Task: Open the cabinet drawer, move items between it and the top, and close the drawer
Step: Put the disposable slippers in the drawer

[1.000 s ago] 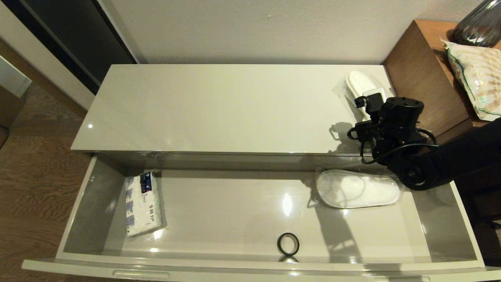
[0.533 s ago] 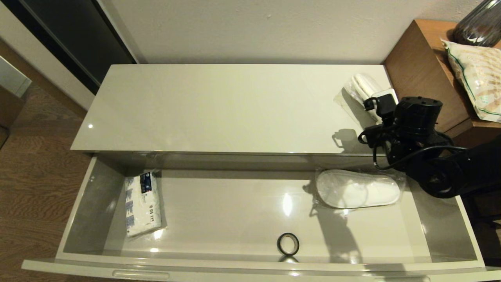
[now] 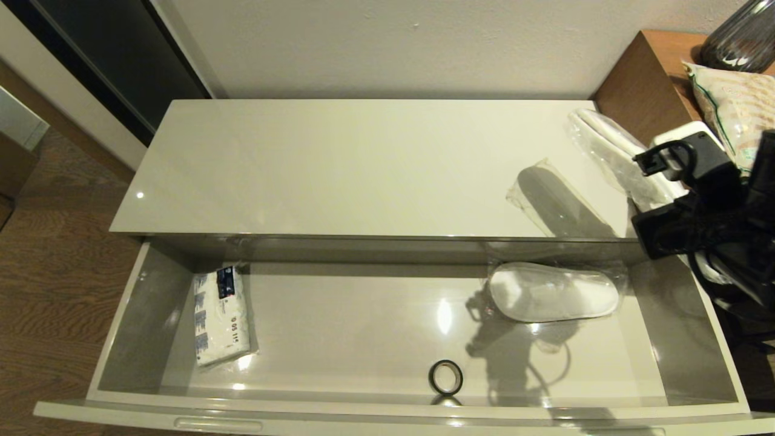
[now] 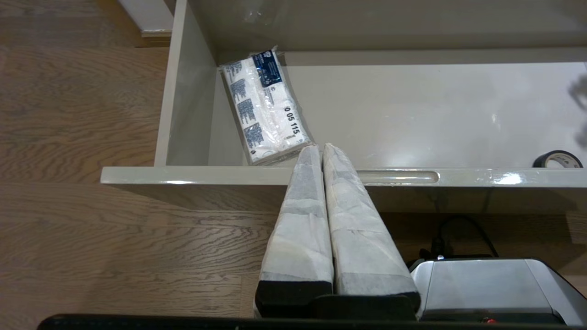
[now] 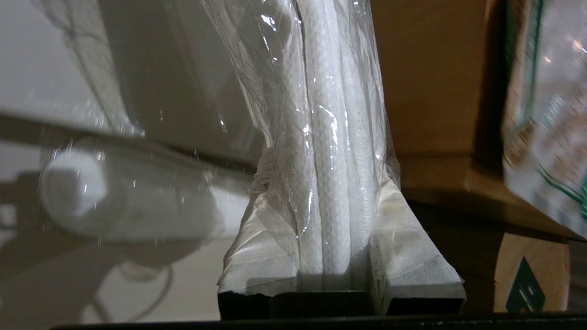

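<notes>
Slippers (image 5: 330, 137) pinched in right hand (image 5: 335, 192) above the top (image 3: 339, 163) | drawer (image 3: 387, 412) open | left hand (image 4: 321, 153) pressed together

Matte black right gripper (image 3: 651, 175) housing with a white block on top, looped black cables and a round joint; pale, cloth-wrapped wedge fingers (image 4: 302, 215) on black mounts at the left gripper (image 4: 319, 147).

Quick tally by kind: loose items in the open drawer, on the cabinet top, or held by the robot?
White flat slippers in clear plastic wrap: 2, one in the drawer, one held in the right gripper jaws
White tissue pack with blue print: 1
Small black ring: 1
Total: 4
</notes>
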Available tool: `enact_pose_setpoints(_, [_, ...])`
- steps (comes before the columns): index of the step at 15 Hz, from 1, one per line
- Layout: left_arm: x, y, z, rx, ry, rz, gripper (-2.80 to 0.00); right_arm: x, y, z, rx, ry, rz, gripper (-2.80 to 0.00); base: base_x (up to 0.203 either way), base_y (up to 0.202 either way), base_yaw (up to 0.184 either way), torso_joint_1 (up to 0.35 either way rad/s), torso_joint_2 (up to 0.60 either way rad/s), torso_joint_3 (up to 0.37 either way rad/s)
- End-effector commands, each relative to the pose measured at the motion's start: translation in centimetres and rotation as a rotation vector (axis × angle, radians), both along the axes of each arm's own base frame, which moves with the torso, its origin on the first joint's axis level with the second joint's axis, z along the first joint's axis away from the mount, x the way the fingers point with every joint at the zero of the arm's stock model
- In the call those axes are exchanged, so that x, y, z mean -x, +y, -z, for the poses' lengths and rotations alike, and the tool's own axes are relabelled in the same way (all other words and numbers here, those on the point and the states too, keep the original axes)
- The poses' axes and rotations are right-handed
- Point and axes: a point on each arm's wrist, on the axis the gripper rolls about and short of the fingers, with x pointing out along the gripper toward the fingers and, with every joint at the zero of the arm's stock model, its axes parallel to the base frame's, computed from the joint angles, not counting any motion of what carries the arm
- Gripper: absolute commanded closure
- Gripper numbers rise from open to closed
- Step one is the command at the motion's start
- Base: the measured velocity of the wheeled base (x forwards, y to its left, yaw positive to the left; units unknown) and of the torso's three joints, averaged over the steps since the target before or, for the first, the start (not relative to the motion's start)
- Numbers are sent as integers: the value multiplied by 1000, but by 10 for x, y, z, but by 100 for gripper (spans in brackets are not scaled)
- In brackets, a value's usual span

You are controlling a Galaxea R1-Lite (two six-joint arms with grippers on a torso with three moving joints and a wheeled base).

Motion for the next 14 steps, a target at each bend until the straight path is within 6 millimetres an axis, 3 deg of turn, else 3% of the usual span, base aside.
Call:
enact_pose_setpoints(1, [0, 0, 0, 0, 2, 0, 0, 68, -19, -5, 22, 58, -53, 0, 0, 0, 0, 0, 0, 0])
enact_pose_setpoints(3, [0, 0, 0, 0, 2, 0, 0, 90, -26, 28, 64, 183, -88, 0, 0, 0, 0, 0, 0, 0])
enact_pose_setpoints(7, [0, 0, 0, 0, 2, 0, 0, 111, -26, 78, 79, 348, -208, 0, 0, 0, 0, 0, 0, 0])
enact_pose_setpoints(11, [0, 0, 0, 0, 3, 1, 0, 105, -15, 100, 110, 474, -292, 0, 0, 0, 0, 0, 0, 0])
enact_pose_setpoints(14, [0, 0, 0, 0, 3, 0, 0, 86, -3, 128, 46, 581, -266, 0, 0, 0, 0, 0, 0, 0])
